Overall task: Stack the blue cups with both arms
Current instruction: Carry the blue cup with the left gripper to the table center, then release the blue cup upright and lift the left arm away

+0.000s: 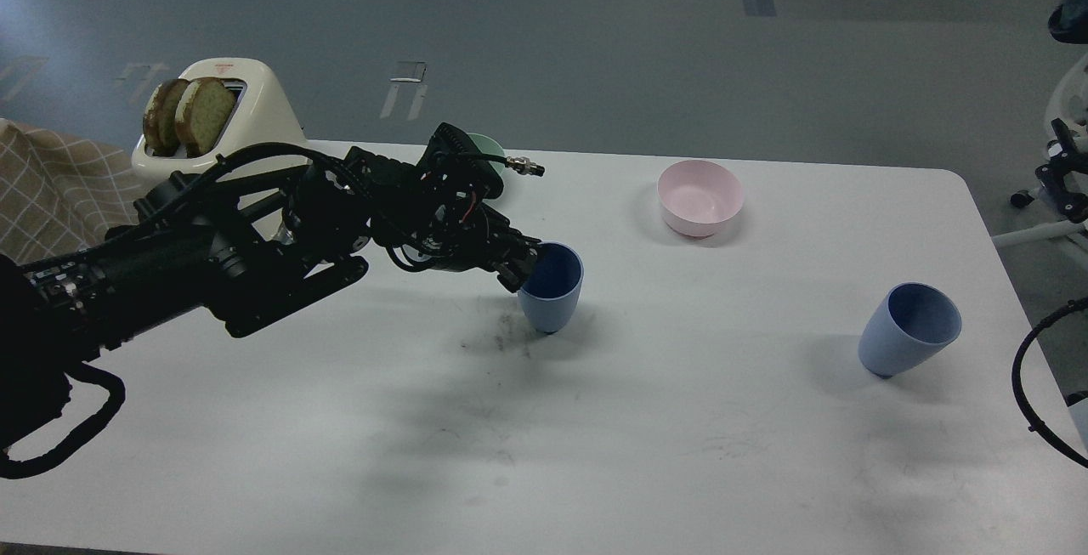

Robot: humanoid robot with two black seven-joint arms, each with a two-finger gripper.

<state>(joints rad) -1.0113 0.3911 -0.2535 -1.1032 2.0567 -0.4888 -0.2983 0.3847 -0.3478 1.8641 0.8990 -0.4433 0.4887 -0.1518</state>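
Note:
My left gripper (520, 264) is shut on the left rim of a blue cup (552, 293) near the middle of the white table (680, 453). The cup stands upright with its base at or just above the tabletop. The second blue cup (908, 341) stands alone at the right side of the table, mouth up, leaning slightly. Only a black cable loop (1033, 376) and, above it, a black part of my right arm show at the right edge; its gripper is out of view.
A pink bowl (699, 197) sits at the back centre-right. A mint-green bowl (489, 149) is mostly hidden behind my left wrist. A cream toaster (221, 126) with two bread slices stands at the back left. Dark scuff marks lie left of the held cup.

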